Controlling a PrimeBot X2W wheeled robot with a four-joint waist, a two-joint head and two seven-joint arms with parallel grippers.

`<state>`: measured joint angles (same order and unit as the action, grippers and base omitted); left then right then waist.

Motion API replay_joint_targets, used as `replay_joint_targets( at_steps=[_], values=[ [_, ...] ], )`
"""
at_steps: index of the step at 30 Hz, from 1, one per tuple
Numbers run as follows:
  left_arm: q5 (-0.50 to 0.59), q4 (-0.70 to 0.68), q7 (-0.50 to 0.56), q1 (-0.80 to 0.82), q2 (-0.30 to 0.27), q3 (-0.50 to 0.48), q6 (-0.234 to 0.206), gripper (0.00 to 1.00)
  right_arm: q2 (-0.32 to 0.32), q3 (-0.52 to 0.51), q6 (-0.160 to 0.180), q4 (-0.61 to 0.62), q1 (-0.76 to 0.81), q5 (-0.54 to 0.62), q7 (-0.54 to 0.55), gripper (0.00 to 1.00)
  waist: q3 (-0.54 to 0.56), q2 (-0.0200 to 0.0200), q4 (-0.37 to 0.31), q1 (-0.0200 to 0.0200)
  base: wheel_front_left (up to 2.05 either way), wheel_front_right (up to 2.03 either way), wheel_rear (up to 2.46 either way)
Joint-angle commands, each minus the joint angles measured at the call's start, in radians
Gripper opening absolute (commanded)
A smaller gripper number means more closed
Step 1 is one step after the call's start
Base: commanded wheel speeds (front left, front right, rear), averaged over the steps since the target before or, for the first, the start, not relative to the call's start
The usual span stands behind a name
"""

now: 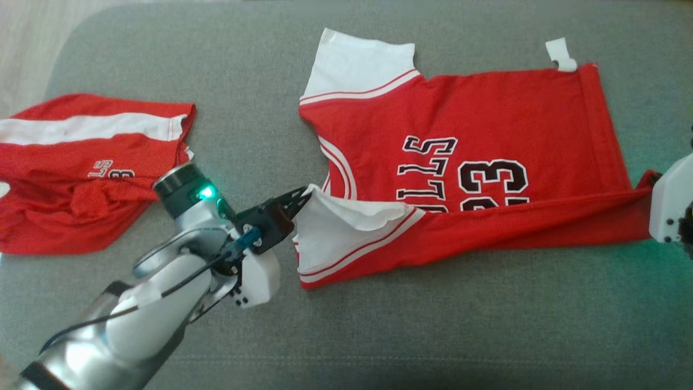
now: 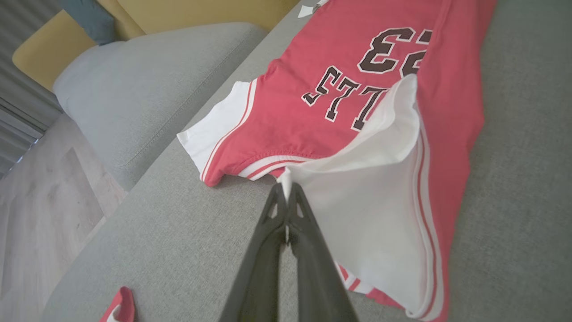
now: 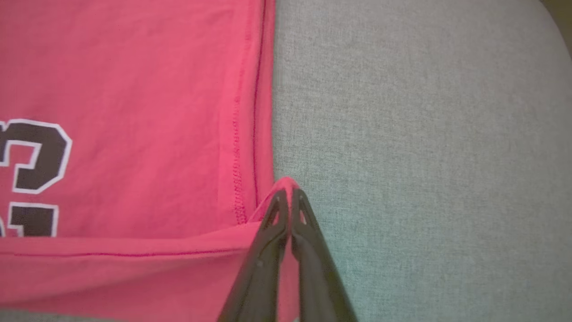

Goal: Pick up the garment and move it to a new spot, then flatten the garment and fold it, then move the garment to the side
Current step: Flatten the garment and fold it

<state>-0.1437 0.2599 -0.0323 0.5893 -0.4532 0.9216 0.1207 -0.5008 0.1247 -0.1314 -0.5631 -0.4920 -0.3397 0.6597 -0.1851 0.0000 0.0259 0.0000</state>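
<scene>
Your left arm fills the lower left of the head view, and its left pincer [image 1: 304, 195] is clenched on the edge of the near white sleeve [image 1: 346, 233] of the red jersey [image 1: 487, 124]. In the left wrist view the two dark fingers [image 2: 308, 223] meet at their tips with a small peak of white cloth nipped between them, and the sleeve stands up off the surface beyond them. The jersey lies across the middle and right of a grey sofa cushion [image 1: 379, 336], print side up, collar towards your left and hem towards your right. Its far white sleeve [image 1: 357, 59] lies flat, and a small white tag [image 1: 560, 54] sticks out at the far hem corner. The near long edge is turned over onto the body, so it covers the lower part of the black lettering and number. At the right edge of the head view, the right pincer [image 3: 289, 192] is closed tight on the near corner of the red hem, with a fold of red cloth pinched at its tips. A second red and white garment [image 1: 81, 168] lies crumpled at the left, well apart from the jersey.
</scene>
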Motion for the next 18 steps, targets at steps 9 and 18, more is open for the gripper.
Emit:
replay_joint_targets(
  at_steps=[9,18],
  values=[
    [0.021,0.122,-0.064,0.131,0.044,-0.056,-0.045,0.0,0.008,0.009,0.001,-0.065,-0.095,0.027,-0.113,0.0,-0.047,0.0,0.004,0.0,0.0,0.0,0.0],
    [-0.039,0.231,-0.127,0.133,0.131,-0.086,-0.086,1.0,0.032,0.021,0.001,-0.143,-0.114,0.014,-0.197,1.0,-0.031,0.0,0.016,0.0,0.0,0.0,0.0]
  ],
)
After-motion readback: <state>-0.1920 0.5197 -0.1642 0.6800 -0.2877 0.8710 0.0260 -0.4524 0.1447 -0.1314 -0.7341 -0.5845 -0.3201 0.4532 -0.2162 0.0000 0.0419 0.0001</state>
